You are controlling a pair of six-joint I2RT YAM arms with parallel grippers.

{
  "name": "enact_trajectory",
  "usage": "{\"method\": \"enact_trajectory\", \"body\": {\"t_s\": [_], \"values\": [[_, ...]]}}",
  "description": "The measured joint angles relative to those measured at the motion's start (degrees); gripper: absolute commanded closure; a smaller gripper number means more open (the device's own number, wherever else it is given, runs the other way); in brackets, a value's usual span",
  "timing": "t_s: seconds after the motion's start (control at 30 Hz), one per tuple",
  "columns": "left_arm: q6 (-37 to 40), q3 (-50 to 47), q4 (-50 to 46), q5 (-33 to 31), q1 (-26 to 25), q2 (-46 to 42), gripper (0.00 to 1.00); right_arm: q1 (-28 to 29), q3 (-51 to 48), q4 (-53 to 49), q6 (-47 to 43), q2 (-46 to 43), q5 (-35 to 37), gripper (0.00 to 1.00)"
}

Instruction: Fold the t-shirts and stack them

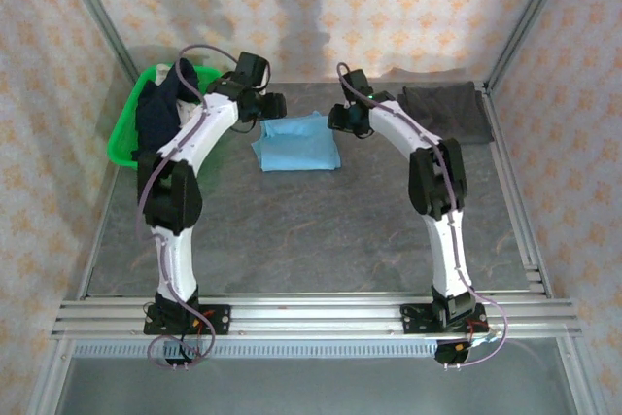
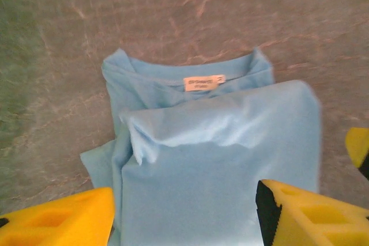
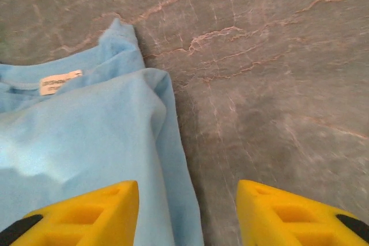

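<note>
A light blue t-shirt lies folded on the grey table, back of centre. In the left wrist view the t-shirt shows its collar label, with a folded layer on top. My left gripper hangs open above its near part, and its yellow fingers hold nothing. From above, the left gripper is at the shirt's back left corner. My right gripper is at the back right corner. It stands open astride the t-shirt's right edge, gripping nothing.
A dark grey t-shirt lies folded at the back right corner. A green basket at the back left holds a navy shirt. Metal frame rails border the table's near edge.
</note>
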Motion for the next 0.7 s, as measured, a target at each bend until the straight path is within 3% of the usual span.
{"method": "enact_trajectory", "body": {"t_s": [0.13, 0.3, 0.47, 0.7], "values": [[0.3, -4.0, 1.1, -1.5, -1.2, -8.5, 0.33, 0.5, -5.9, 3.3, 0.1, -7.3, 0.7, 0.51], [0.2, -10.9, 5.1, -2.3, -2.9, -12.6, 0.33, 2.2, -9.6, 6.9, 0.3, -9.3, 0.9, 0.51], [0.1, -16.9, 7.3, -1.9, -3.7, -10.0, 0.34, 3.3, -11.8, 7.3, 1.0, -7.0, 1.1, 0.52], [0.0, -17.2, 10.8, -0.5, -3.7, -2.0, 0.37, 3.3, -13.7, 7.7, 2.2, -4.9, 2.4, 0.52]]}}
